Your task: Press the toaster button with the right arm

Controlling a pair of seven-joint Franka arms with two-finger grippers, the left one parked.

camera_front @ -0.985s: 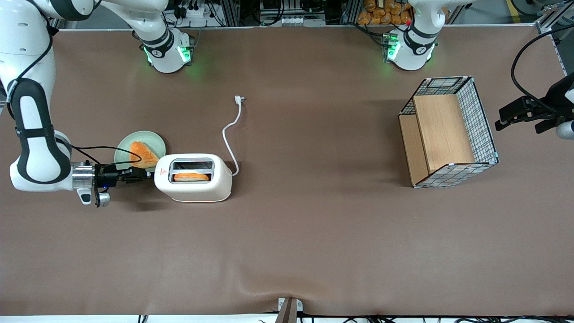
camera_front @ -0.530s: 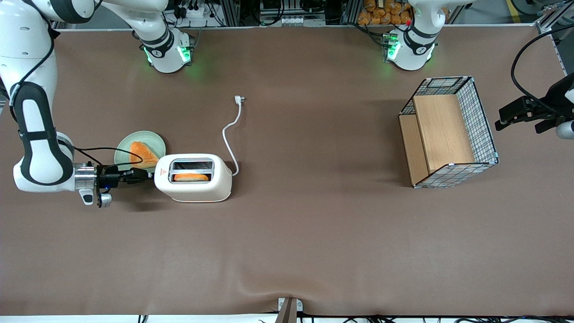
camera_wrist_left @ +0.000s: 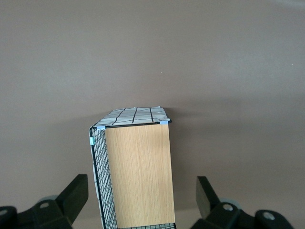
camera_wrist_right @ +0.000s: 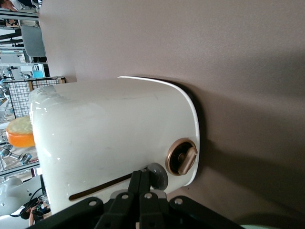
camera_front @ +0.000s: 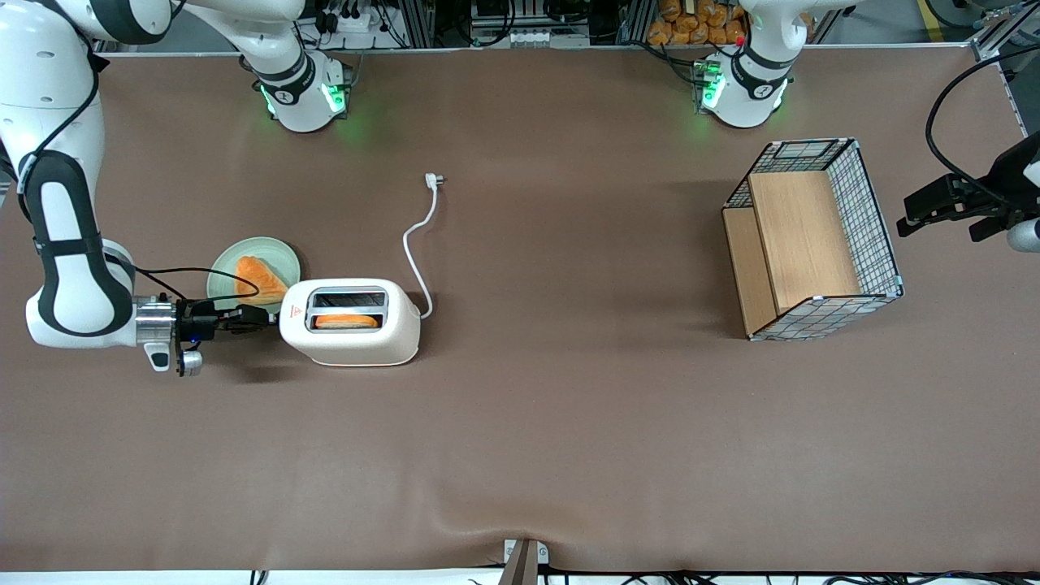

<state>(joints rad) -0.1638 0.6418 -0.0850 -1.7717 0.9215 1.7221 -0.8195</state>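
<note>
The cream-white toaster (camera_front: 351, 321) stands on the brown table with a slice of toast (camera_front: 346, 321) in the slot nearer the front camera. My right arm (camera_front: 77, 292) reaches in slanting downward from the working arm's end of the table. Its black gripper (camera_front: 264, 315) is shut and up against the toaster's narrow end face. In the right wrist view the closed fingertips (camera_wrist_right: 142, 175) rest on the toaster (camera_wrist_right: 109, 143) at a round grey toaster button (camera_wrist_right: 158, 175), which sits at the end of a dark slot. A copper dial (camera_wrist_right: 181, 156) lies beside it.
A pale green plate (camera_front: 276, 253) with an orange bread slice (camera_front: 258, 279) sits close by the gripper, farther from the front camera. The white cord (camera_front: 416, 244) trails to its plug (camera_front: 433, 180). A wire-and-wood basket (camera_front: 812, 240) (camera_wrist_left: 138, 171) lies toward the parked arm's end.
My right arm has hardly moved, keeping the gripper shut at the end face. The toaster has not shifted.
</note>
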